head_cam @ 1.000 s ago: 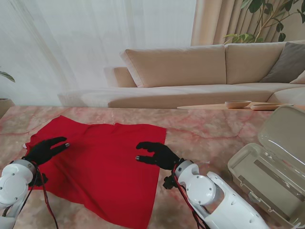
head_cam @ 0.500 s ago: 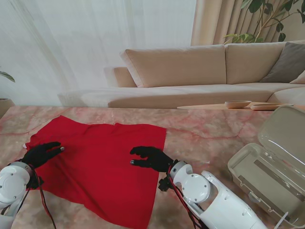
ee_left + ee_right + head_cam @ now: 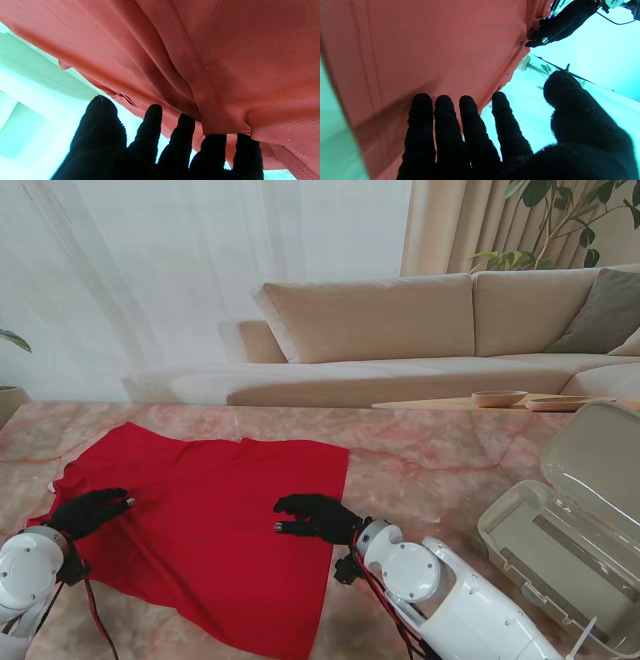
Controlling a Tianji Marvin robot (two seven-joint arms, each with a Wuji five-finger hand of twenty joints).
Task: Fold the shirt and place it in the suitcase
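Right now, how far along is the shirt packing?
Early. Done: the suitcase lies open on my right, nothing visible inside. In hand: the left hand and right hand hover open over the red shirt. Left: folding it and packing it.

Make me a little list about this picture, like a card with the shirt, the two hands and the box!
shirt: red shirt, spread flat on the table, not folded
left hand: at the shirt's left edge, fingers apart, holding nothing
right hand: over the shirt's right side, fingers spread, holding nothing
suitcase: on my right, lid open, no shirt inside
behind the table: beige sofa
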